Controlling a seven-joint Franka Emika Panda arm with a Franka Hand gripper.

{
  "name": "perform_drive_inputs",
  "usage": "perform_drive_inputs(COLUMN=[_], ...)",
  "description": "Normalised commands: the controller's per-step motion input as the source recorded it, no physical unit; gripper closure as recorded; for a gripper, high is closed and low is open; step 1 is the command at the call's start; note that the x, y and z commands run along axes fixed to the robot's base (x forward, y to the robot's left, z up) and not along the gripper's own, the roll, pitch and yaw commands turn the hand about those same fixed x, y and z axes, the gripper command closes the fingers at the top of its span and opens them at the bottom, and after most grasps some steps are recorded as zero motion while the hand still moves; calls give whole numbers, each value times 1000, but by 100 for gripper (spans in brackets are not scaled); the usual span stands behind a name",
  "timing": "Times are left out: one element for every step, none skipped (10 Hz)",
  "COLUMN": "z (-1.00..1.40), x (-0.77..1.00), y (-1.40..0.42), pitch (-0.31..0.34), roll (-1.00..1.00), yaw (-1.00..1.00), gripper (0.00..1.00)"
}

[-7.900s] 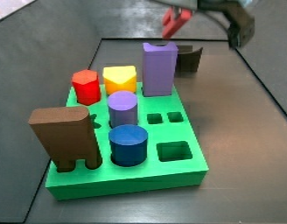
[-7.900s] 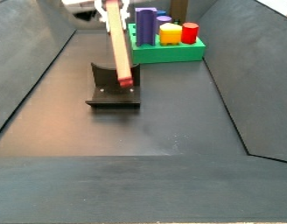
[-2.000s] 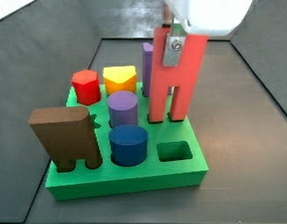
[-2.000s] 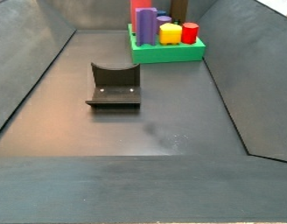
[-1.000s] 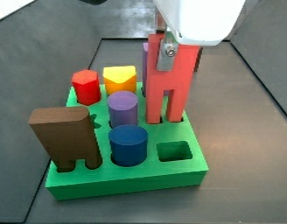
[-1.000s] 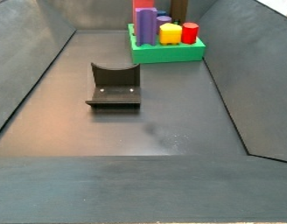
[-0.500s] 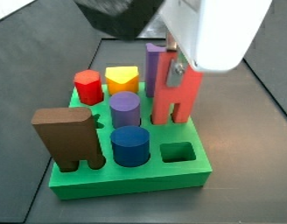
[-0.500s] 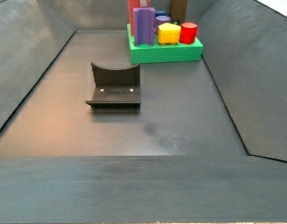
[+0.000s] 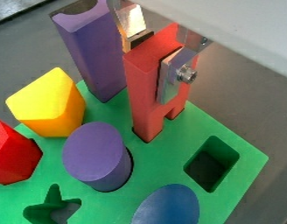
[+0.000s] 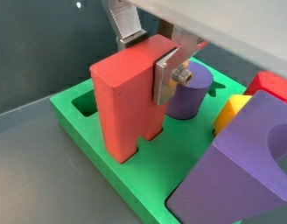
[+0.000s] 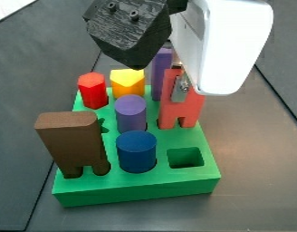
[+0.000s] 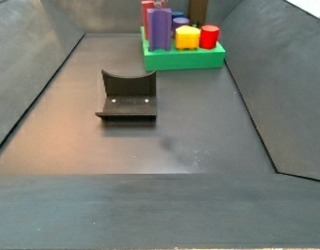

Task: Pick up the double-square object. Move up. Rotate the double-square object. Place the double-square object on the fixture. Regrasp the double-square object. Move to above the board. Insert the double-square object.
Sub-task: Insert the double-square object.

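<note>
On the left of the green board in a side view stands the big brown notched block. Next along come the red hexagonal peg, the yellow peg, a purple cylinder and a blue cylinder. Further right, the double-square object stands upright on the board: a flat salmon slab, notched at its lower end into two square prongs. Both prongs are down in the board, with an open square hole near them. In a wrist view the notch shows between the prongs. The tall purple block stands just beside the slab. The gripper is above the board, its silver fingers clamped on the slab's upper faces. The fixture sits on the dark worktop, well apart from the board.
</note>
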Motion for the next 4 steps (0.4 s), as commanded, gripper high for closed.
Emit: perform_drive_inputs(z=[-523,-60,0,0], x=[-14,0,0,0], y=[0,0,0,0], pitch=[31,-69,0,0], roll=[0,-89,-6,0], yaw=[-37,0,0,0], gripper=[100,100,100,100])
